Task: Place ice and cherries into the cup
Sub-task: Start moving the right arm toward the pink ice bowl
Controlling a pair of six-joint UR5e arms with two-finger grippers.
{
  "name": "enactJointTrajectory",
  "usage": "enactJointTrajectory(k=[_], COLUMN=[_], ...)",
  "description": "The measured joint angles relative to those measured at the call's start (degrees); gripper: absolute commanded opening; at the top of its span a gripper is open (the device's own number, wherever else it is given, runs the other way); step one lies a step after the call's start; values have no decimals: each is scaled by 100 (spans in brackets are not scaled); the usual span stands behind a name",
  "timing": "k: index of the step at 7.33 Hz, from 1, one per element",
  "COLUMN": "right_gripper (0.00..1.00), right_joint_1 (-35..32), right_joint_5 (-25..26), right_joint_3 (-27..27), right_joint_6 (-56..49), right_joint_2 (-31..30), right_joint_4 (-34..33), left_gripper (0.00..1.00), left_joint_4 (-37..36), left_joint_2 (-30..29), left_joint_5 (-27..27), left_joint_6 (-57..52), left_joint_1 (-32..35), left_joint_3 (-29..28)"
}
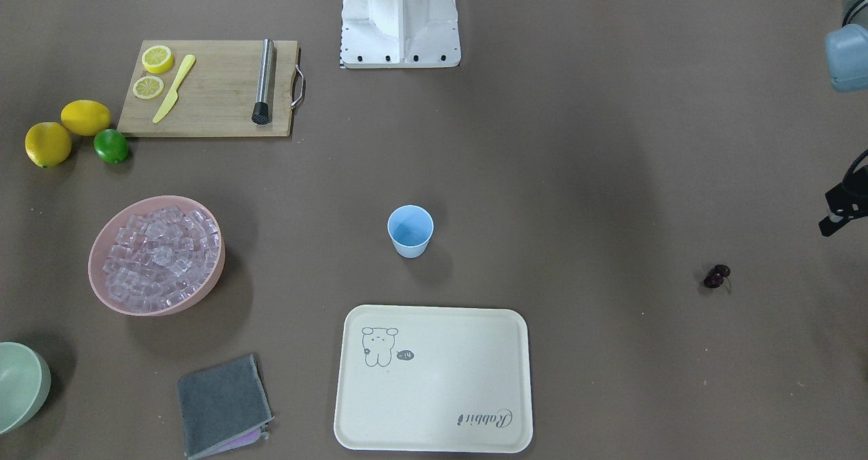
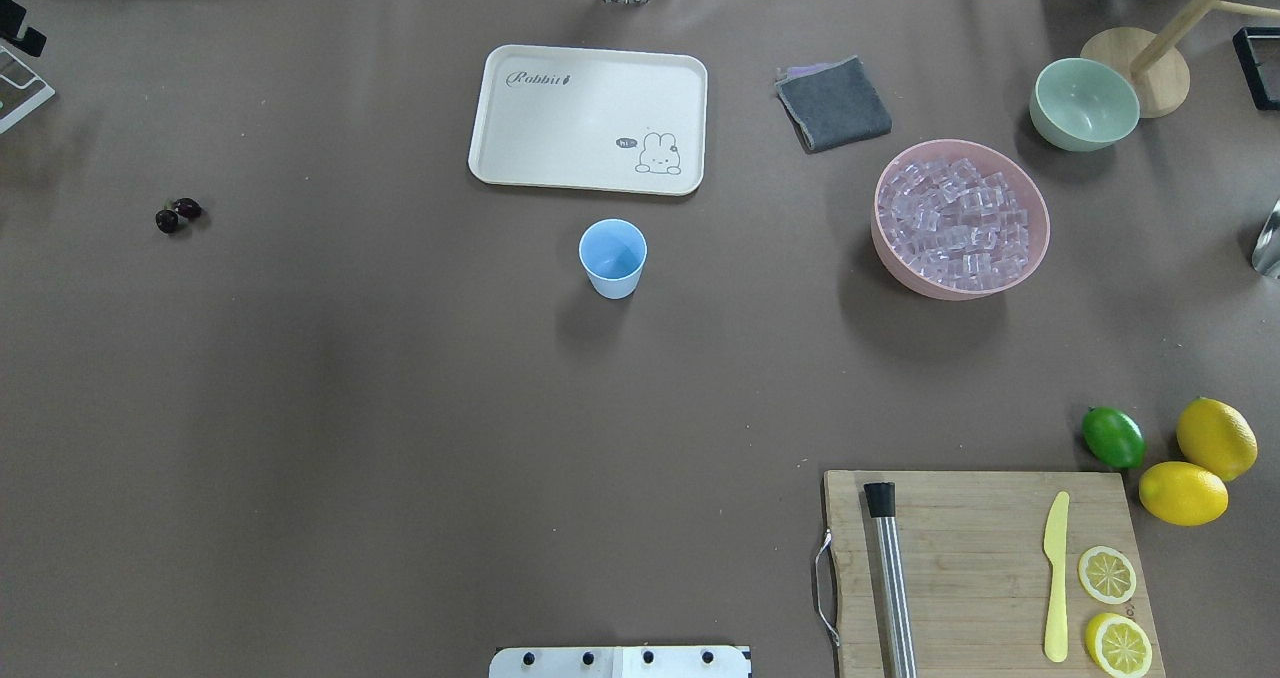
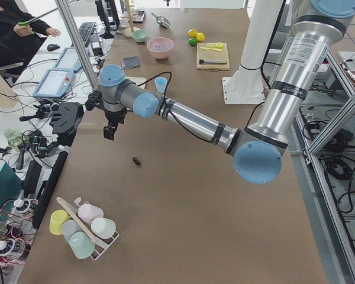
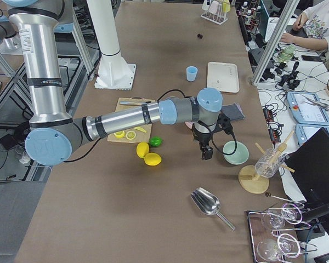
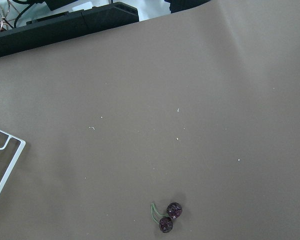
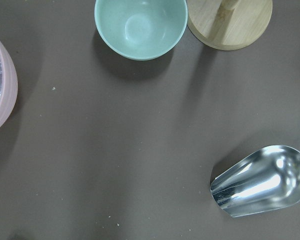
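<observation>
The light-blue cup (image 1: 409, 231) stands upright and empty mid-table; it also shows in the overhead view (image 2: 612, 256). The ice (image 2: 958, 220) is a heap of clear cubes in a pink bowl (image 2: 1040, 243). The cherries (image 2: 177, 214) lie as a pair on the table's left part and show low in the left wrist view (image 5: 169, 217). My left gripper (image 3: 110, 131) hangs above the table near the cherries, empty. It is open. My right gripper (image 4: 206, 153) hangs by the pale green bowl (image 4: 234, 152). It is open.
A metal scoop (image 6: 262, 181) lies near the green bowl (image 6: 140, 25) and a wooden stand (image 6: 230, 25). A cream tray (image 2: 588, 118) and grey cloth (image 2: 833, 103) lie beyond the cup. A cutting board (image 2: 985, 568) holds a muddler, knife and lemon slices. A lime (image 2: 1113, 436) and lemons lie beside it.
</observation>
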State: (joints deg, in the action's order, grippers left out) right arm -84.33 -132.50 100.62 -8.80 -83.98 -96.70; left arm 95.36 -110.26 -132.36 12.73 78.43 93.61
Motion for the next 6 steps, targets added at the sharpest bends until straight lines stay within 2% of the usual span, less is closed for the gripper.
enactJointTrajectory(k=[4,6], right_gripper=[99,99], right_joint_1=[55,447], right_joint_5=[-29,-25], right_joint_3=[81,133], right_joint_6=[425,1474], right_joint_2=[62,374], right_joint_4=[39,104], left_gripper=[98,98], left_joint_4=[-11,-9], left_joint_2=[52,78], left_joint_5=[0,0], left_joint_6=[15,7], left_joint_1=[10,14], left_joint_3=[101,122])
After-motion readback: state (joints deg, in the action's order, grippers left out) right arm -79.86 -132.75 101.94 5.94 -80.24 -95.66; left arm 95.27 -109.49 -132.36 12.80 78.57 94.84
